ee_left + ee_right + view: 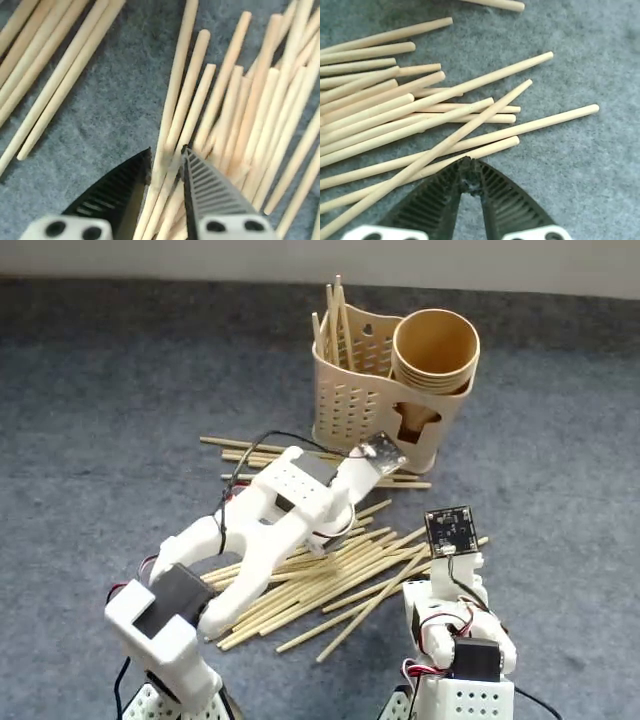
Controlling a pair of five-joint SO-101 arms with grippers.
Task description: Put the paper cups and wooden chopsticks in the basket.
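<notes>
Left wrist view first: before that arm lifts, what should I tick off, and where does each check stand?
1. Grip: not yet. The left gripper is part open over chopsticks, not yet closed on them.
2. Number of chopsticks between the jaws: cannot tell. Neighbouring ones crowd against the jaws.
3. Other arm out of the way: ok. The right gripper is shut and empty at the edge of the loose chopsticks, apart from the other arm.
4. Target upright: ok. The basket stands upright.
5. Cups done: ok. The paper cups sit stacked in one compartment.
6. Chopsticks all off the table: not ok. Many lie loose.
</notes>
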